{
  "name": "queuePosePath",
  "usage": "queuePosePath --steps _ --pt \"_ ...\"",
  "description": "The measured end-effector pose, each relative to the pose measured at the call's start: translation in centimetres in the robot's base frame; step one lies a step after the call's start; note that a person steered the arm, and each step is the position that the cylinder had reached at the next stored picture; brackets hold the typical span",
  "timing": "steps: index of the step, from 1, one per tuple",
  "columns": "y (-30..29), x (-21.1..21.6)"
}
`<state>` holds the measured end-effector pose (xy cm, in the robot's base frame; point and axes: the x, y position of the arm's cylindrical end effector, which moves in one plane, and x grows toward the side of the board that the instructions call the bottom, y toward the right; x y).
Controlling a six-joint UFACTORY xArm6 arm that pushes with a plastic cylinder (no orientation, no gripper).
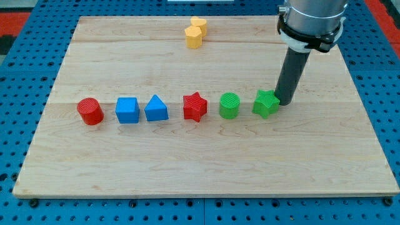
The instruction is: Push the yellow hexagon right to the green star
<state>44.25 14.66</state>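
In the camera view, a pale wooden board [206, 181] lies on a blue perforated table [19, 75]; there are no bins or trays, and the board simply carries all the blocks loose on its surface. The yellow hexagon [194, 37] sits near the view's top edge of the board, a little left of centre, a squat six-sided prism with a flat top face and no marked long axis; which way its corners point is too small to tell. A second yellow block [199, 24] stands touching it on the view's upper side, its shape unclear. Well apart from them, a row runs across the board's middle, from the view's left to right: a red cylinder [90, 111], a blue cube [127, 110], a blue triangle [156, 109], a red star [195, 106], a green cylinder [229, 105] and the green star [266, 103]. The dark rod comes down from the view's top right, and my tip [285, 102] rests on the board just beside the green star's right side, touching it or nearly so. The rod has no jaws and holds nothing. My tip is far from the yellow hexagon, which lies toward the view's upper left of it.
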Motion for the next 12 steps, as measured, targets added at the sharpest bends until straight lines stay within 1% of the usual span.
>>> queuePosePath --steps 2,3,4,5,6,7,8,9,10,11,12 --pt "-0.8 0.0" --pt "-0.8 -0.8" --pt "0.0 -5.0" --pt "-5.4 -5.9" --pt "-13.9 -7.6" --pt "-22.1 -12.6" --pt "-21.5 -17.3" --pt "-17.0 -18.1" --pt "-19.8 -20.0" --pt "-12.1 -19.9" --pt "-5.3 -14.1"
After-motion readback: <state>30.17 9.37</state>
